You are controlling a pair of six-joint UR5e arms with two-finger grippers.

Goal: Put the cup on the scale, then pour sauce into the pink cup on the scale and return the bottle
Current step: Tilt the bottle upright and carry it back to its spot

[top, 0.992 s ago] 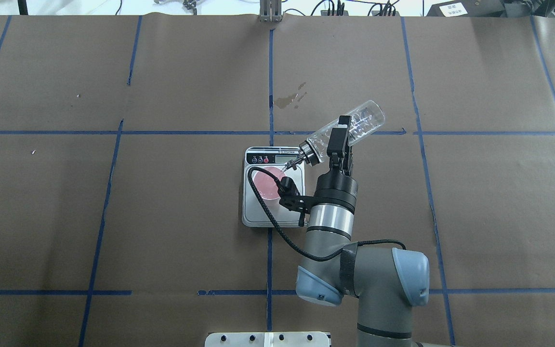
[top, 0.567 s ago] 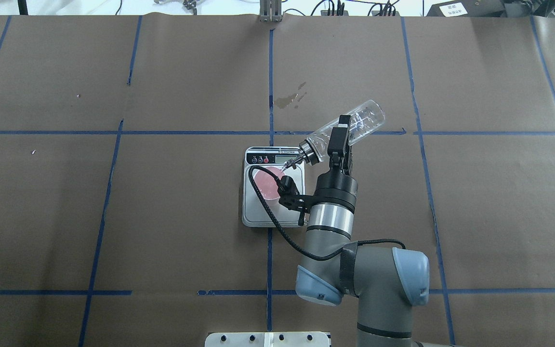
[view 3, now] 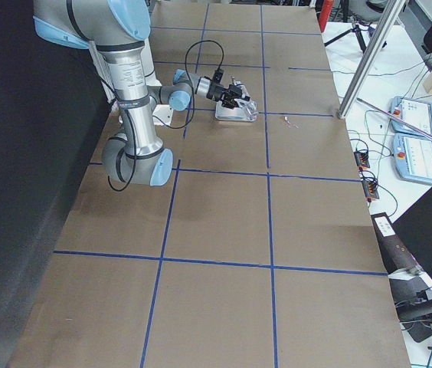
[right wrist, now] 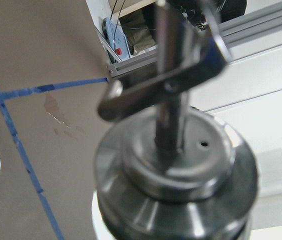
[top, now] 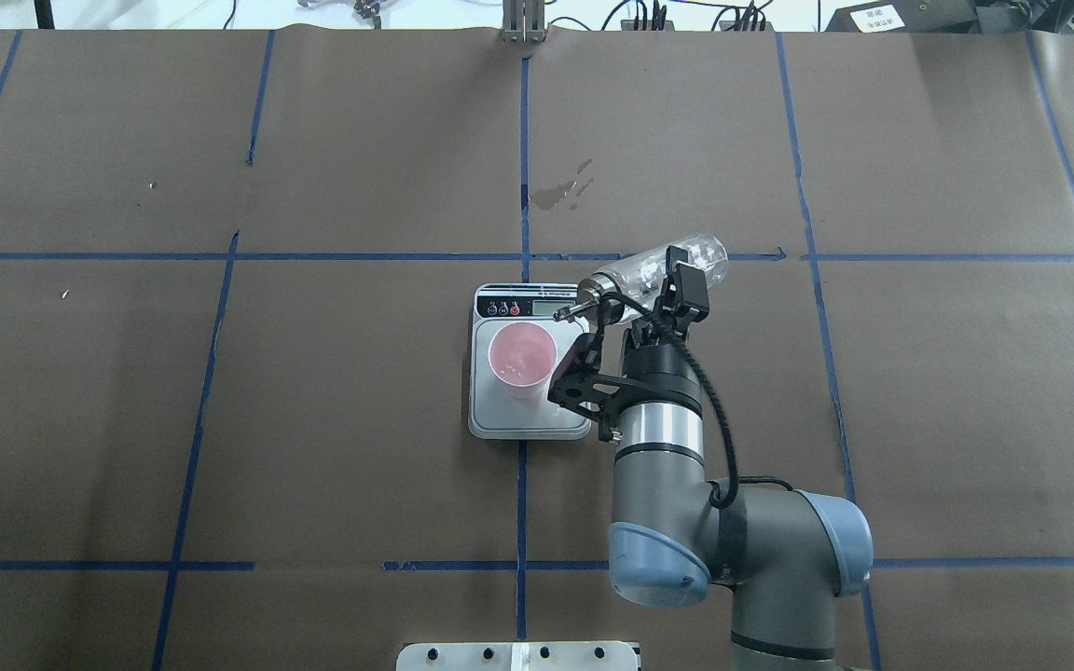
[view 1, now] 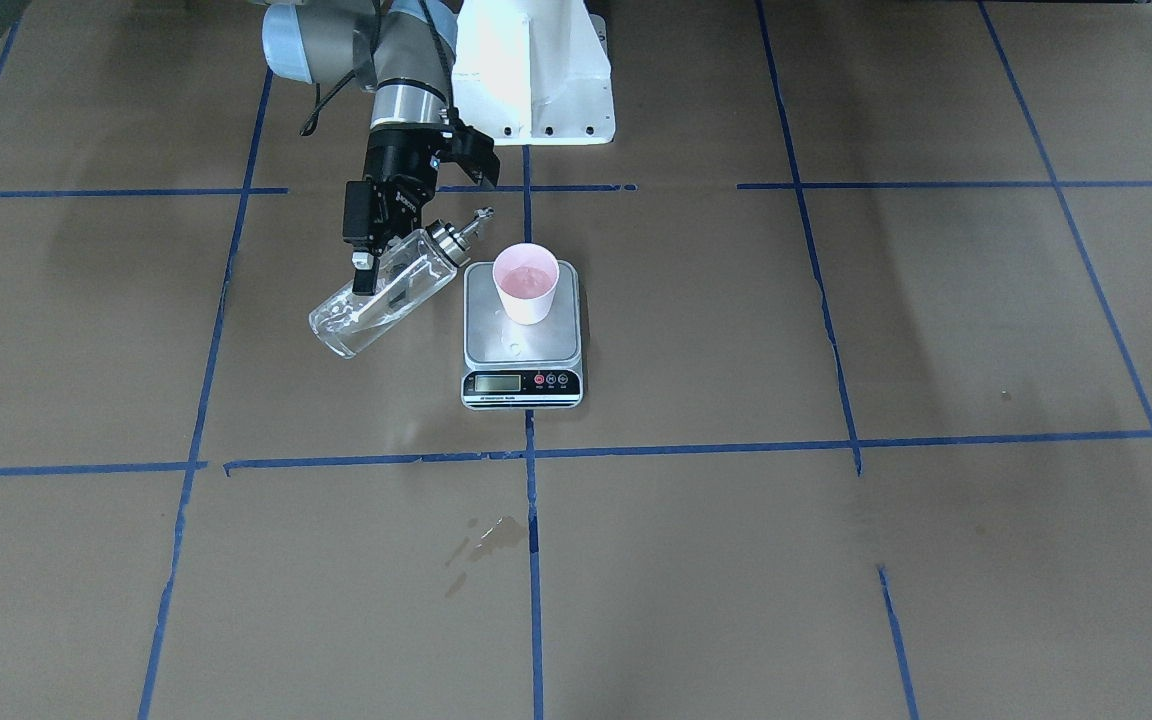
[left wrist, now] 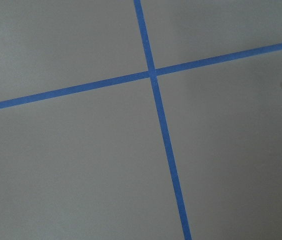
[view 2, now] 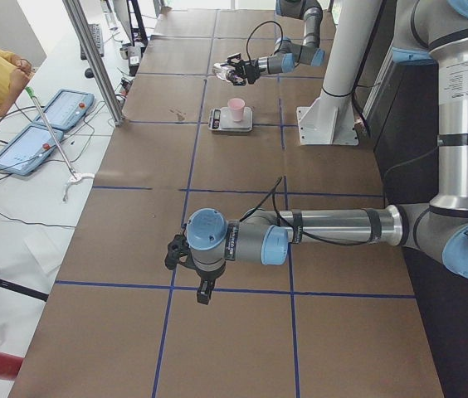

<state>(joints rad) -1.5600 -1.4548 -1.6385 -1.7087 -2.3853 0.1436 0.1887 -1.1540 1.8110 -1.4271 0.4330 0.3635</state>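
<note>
The pink cup [top: 522,354] stands upright on the scale [top: 537,419], also in the front view as cup [view 1: 526,283] and scale [view 1: 526,345]. My right gripper [top: 674,275] is shut on the clear glass bottle [top: 654,264] around its middle. The bottle lies tilted just right of the scale, and its metal spout [top: 579,308] is beside the cup's rim, not over it. In the front view the bottle [view 1: 376,300] slants with the spout [view 1: 471,222] highest. The collar [right wrist: 176,160] fills the right wrist view. The sauce level is unclear. My left gripper [view 2: 174,251] hangs far off; I cannot tell its state.
A wet stain [top: 563,191] marks the brown paper beyond the scale. The white robot base [view 1: 536,70] stands behind the scale. Blue tape lines cross the table. The left wrist view shows only paper and tape [left wrist: 153,75].
My right wrist has rotated and drawn back to the right. The bottle's spout has come off the cup and risen, and the cup now shows whole.
</note>
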